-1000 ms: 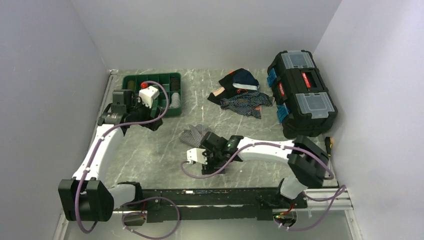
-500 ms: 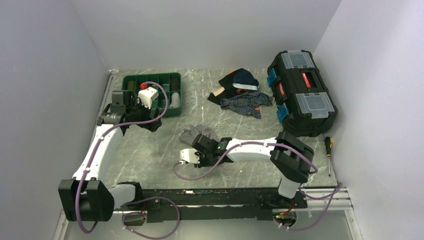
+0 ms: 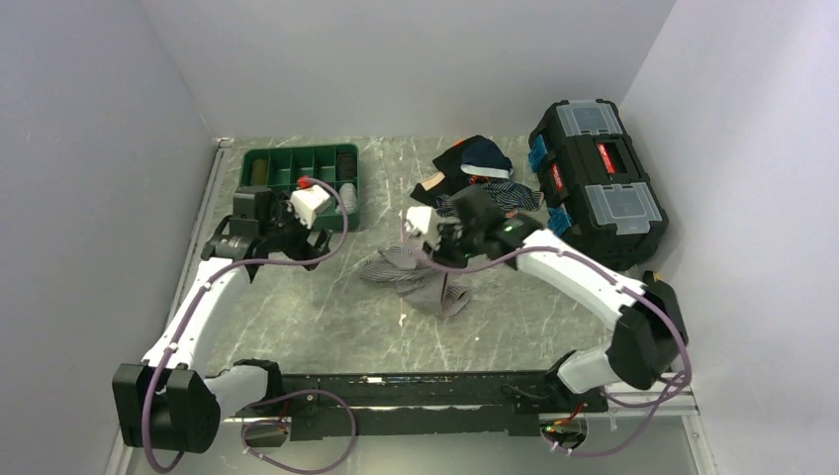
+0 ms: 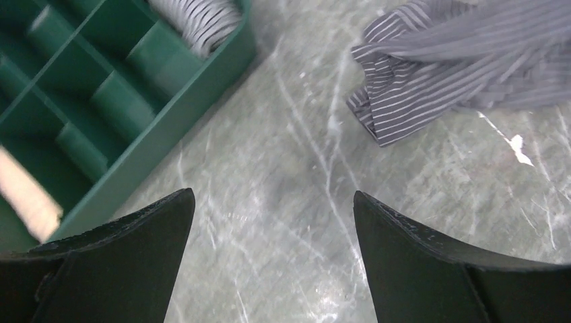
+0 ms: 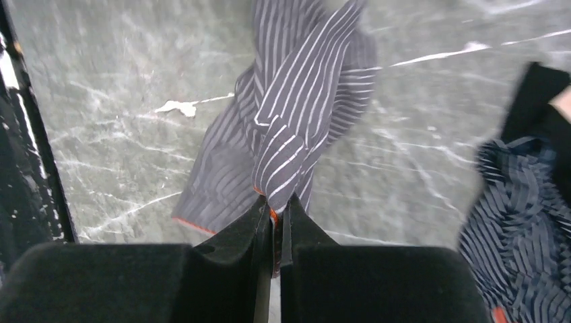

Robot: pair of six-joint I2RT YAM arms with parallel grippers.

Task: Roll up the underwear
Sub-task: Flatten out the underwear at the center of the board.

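**Underwear pinched at one corner**

The right gripper (image 5: 276,214) is closed on the underwear (image 5: 296,128), and its fingers hide the pinched edge. The cloth trails onto the table (image 3: 326,317). The left gripper (image 4: 273,198) stands wide beside the green tray (image 4: 195,94). Dark garments (image 3: 480,178) lie behind.

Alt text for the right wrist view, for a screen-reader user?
The right gripper, jaws shut on a fold of the pinstriped underwear, holds the cloth so it drapes away over the grey marbled table. A darker navy striped garment lies at the right edge.
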